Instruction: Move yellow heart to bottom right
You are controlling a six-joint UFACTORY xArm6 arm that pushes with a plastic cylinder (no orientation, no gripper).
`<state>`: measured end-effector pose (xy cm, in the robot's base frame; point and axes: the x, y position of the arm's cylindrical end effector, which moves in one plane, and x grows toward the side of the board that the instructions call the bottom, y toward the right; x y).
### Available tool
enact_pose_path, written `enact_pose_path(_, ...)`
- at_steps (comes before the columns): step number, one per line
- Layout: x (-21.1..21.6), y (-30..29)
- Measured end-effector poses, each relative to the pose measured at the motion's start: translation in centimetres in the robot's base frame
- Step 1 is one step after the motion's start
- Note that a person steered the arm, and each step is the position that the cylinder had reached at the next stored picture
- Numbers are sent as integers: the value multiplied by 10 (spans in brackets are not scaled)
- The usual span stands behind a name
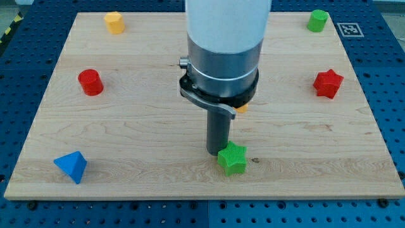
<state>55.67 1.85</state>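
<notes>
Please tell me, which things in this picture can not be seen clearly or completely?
- My tip: slightly hidden in the camera view; the green star covers the right edge of the rod's lower end, so contact cannot be told.
- A small orange-yellow piece: mostly hidden behind the arm's grey body; shape unclear.
- The arm's upper part: cut off by the view's top.
- The yellow block near the top left: too small to confirm its shape.
</notes>
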Motion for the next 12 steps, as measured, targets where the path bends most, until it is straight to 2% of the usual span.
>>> enact_pose_path(1, -2, -3)
enact_pose_path(2, -56, -28)
enact_pose_path(3, -93, -37)
enact_pose_path(5, -121, 28)
enact_pose_path(9, -84, 48)
enact_pose_path(12, -6, 100)
